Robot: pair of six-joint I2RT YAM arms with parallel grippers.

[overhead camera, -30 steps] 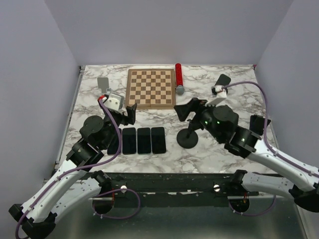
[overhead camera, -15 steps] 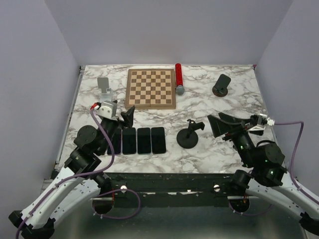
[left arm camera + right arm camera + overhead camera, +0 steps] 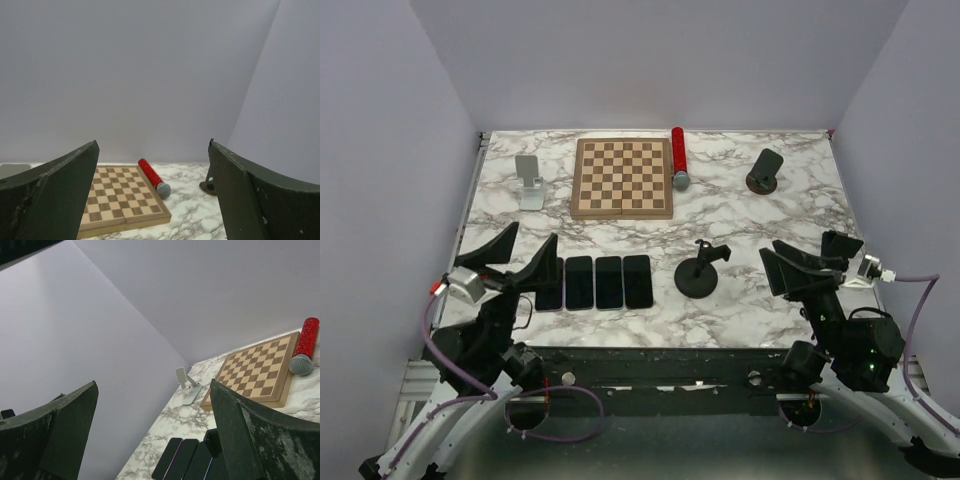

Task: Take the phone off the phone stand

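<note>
Four black phones (image 3: 595, 282) lie flat side by side on the marble table (image 3: 750, 215); they also show in the right wrist view (image 3: 187, 457). A black round-based phone stand (image 3: 700, 272) stands just right of them with an empty clamp on top. My left gripper (image 3: 518, 255) is open and empty, drawn back at the near left edge, beside the phone row. My right gripper (image 3: 800, 263) is open and empty at the near right, well right of the black stand. In each wrist view the fingers (image 3: 60, 195) (image 3: 60, 430) stand wide apart with nothing between them.
A chessboard (image 3: 622, 177) lies at the back centre with a red-handled microphone (image 3: 678, 158) along its right side. A silver folding stand (image 3: 530, 180) is at the back left. A dark tilted holder on a round base (image 3: 763, 172) is at the back right.
Both arms have drawn back toward the near edge. The right gripper left the black stand and moved to the near right; the left gripper moved down-left, away from the phones. The phones have not moved.
</note>
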